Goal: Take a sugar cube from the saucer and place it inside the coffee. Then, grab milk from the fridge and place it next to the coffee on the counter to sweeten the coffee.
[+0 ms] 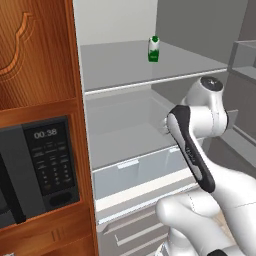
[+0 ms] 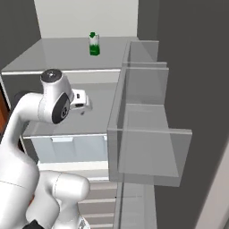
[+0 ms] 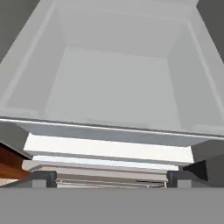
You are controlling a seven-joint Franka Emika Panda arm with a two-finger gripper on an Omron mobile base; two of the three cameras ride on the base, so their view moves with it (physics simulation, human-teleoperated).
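Observation:
The fridge stands open in front of me, its interior pale grey. The milk, a small white carton with green band and cap, stands upright near the middle of the upper shelf, also seen as the carton from the right. My gripper hangs lower, in front of the middle shelf, well below and in front of the milk. In the hand view the gripper is open, its fingertips wide apart and empty, facing the bare middle shelf. The saucer, coffee and counter are out of view.
A black microwave sits in the reddish wood cabinet left of the fridge. The fridge door with translucent bins stands open on the right, close beside the arm. Translucent drawers lie below the middle shelf.

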